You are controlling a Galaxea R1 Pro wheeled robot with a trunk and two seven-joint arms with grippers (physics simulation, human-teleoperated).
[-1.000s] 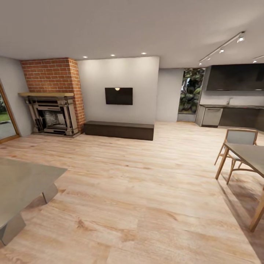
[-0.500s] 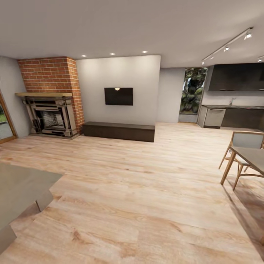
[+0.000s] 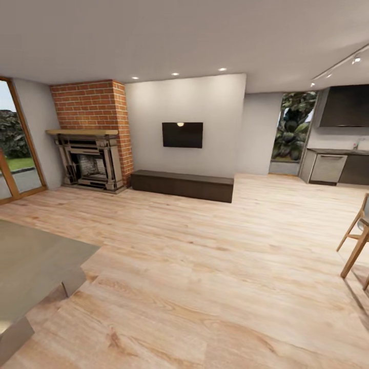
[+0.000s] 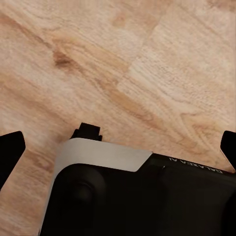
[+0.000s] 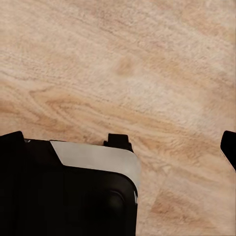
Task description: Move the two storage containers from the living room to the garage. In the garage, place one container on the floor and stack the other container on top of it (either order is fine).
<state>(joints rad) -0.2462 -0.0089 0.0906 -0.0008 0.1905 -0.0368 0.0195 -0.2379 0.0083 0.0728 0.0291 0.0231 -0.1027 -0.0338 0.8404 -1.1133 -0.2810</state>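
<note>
Living room, head view: a smooth light wood plank floor (image 3: pixel 205 266) runs to a rough brick fireplace (image 3: pixel 92 138) at far left and a long, dark, box-shaped low cabinet (image 3: pixel 182 185) under a wall screen (image 3: pixel 182 135); no storage container is in sight, so its place cannot be told. The left gripper (image 4: pixel 118 142) and right gripper (image 5: pixel 118 142) hang spread and empty above the planks. Judged risk: the base may clip the matte grey table (image 3: pixel 36 261) at near left or the wooden chair (image 3: pixel 356 241) at right.
</note>
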